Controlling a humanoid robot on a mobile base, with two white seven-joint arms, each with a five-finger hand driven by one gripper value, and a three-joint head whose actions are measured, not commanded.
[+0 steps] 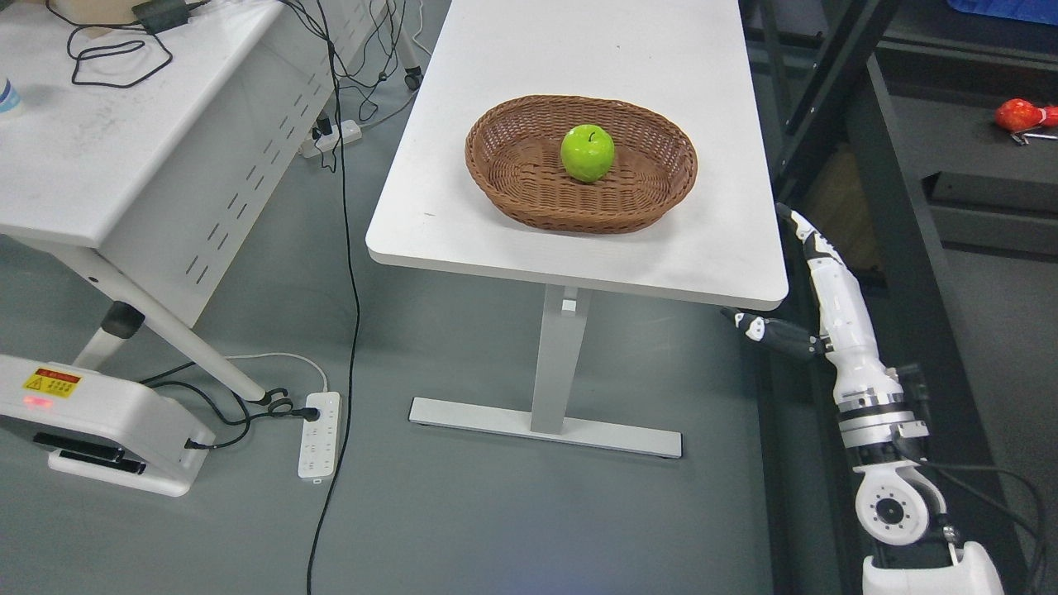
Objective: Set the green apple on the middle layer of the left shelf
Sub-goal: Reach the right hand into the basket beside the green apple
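Note:
A green apple [588,153] lies in the middle of a brown wicker basket [512,165] on a white table [463,223]. My right hand [806,273] hangs beside and below the table's right front corner, to the right of the basket and well apart from the apple. Its fingers [814,244] are stretched out and its thumb [764,330] sticks out to the left; it holds nothing. A dark shelf unit [901,207] stands along the right edge of the picture. My left arm does not show.
A second white table [91,157] with cables stands at the left. A power strip [318,434] and cables lie on the grey floor. A white device base [91,417] sits at the lower left. A red object [1018,115] lies on the shelf at the right.

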